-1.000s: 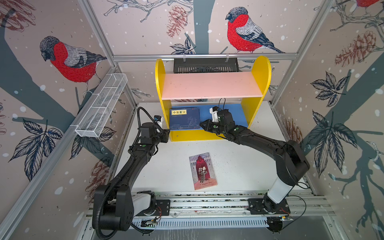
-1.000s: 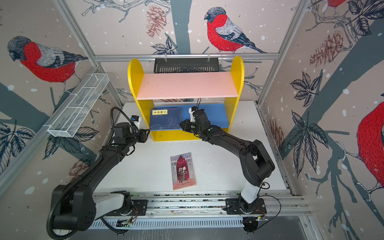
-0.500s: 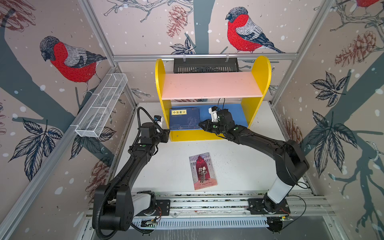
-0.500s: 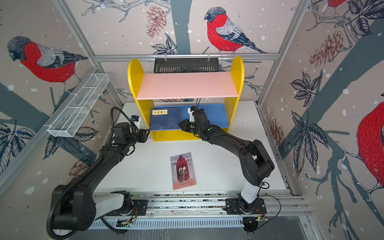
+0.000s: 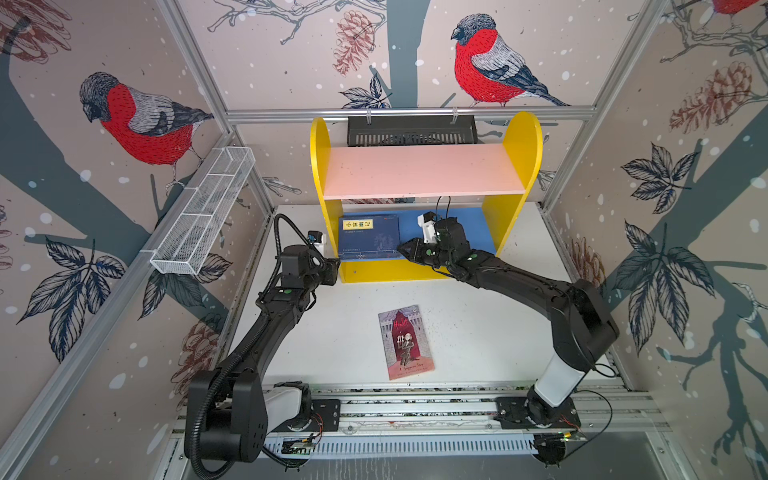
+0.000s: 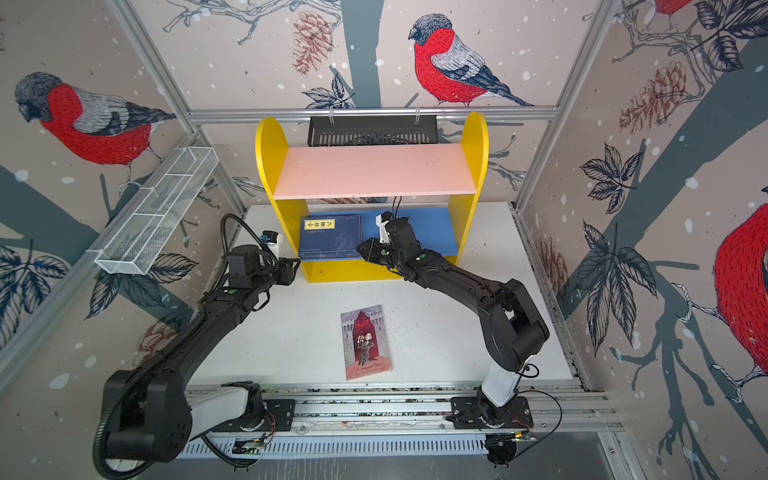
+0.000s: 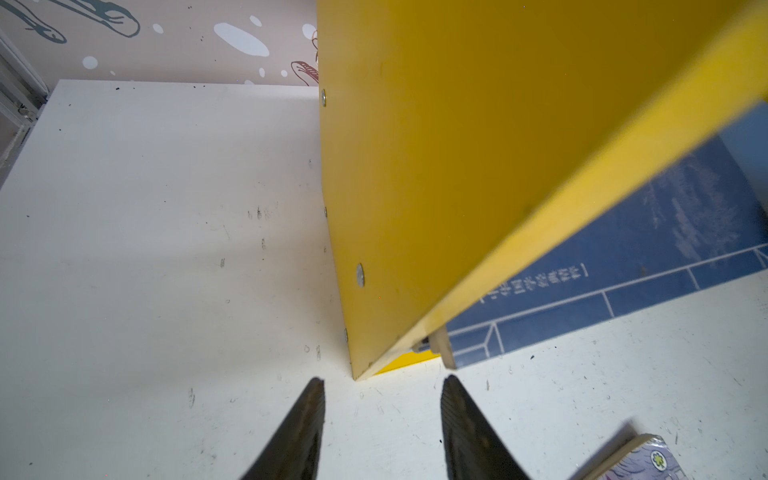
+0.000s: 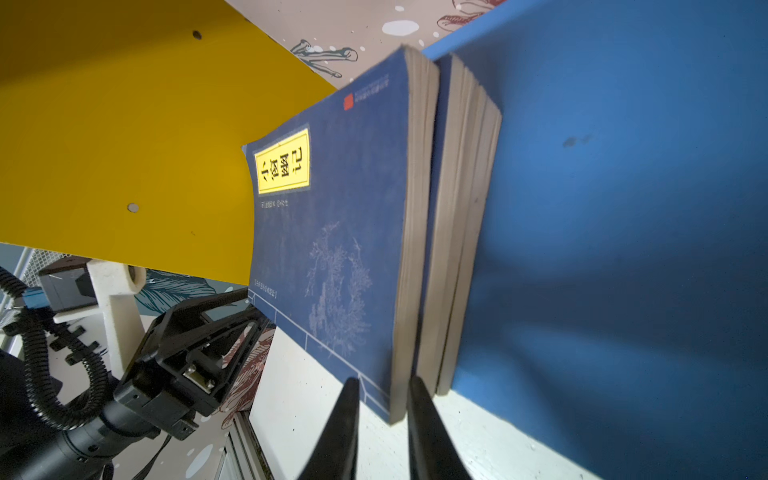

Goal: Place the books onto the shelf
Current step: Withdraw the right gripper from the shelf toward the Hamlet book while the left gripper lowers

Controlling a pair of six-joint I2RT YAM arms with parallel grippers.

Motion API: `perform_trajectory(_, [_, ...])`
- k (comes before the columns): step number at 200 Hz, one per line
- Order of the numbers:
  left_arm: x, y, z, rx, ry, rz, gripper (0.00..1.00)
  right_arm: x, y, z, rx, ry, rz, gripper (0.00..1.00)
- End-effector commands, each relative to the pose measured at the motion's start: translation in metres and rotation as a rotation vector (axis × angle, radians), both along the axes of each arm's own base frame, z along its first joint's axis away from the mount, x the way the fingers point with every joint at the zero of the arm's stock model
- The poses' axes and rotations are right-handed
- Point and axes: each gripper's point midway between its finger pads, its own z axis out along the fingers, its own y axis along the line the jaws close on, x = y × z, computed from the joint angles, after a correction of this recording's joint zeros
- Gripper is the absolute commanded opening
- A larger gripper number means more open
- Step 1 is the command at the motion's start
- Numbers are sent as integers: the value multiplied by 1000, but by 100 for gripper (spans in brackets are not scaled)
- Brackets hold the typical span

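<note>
White tabletop [image 5: 478, 332] — Hamlet book [image 5: 405, 343] flat

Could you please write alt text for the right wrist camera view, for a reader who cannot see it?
A stack of navy books, the top one with a yellow title label, lies flat on the shelf's blue lower board beside a yellow side panel. The fingertips of the right claw flank the top book's near corner; whether they grip is unclear.

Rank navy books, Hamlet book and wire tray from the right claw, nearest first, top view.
1. Navy books: on the shelf, at the right claw.
2. Hamlet book: on the table, in front.
3. Wire tray: far left, raised.
</note>
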Motion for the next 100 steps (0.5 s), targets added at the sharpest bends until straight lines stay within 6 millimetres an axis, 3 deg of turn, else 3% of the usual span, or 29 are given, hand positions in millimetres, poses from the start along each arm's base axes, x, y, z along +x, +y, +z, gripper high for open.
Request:
perform_trajectory(1, [1, -1, 5, -2, -17, -12, 48, 5, -5, 20, 16, -62, -28, 23])
perform_trajectory(22, [0, -3, 3, -3, -4, -22, 48, 0, -12, 25, 9, -76, -40, 22])
perform_trajectory(44, [-7, -9, 0, -10, 32, -59, 48, -17, -24, 17, -30, -55, -42, 22])
perform_trajectory(100, [-38, -36, -15, -96, 168, -236, 50, -95, -67, 4, -112, -28, -33, 36])
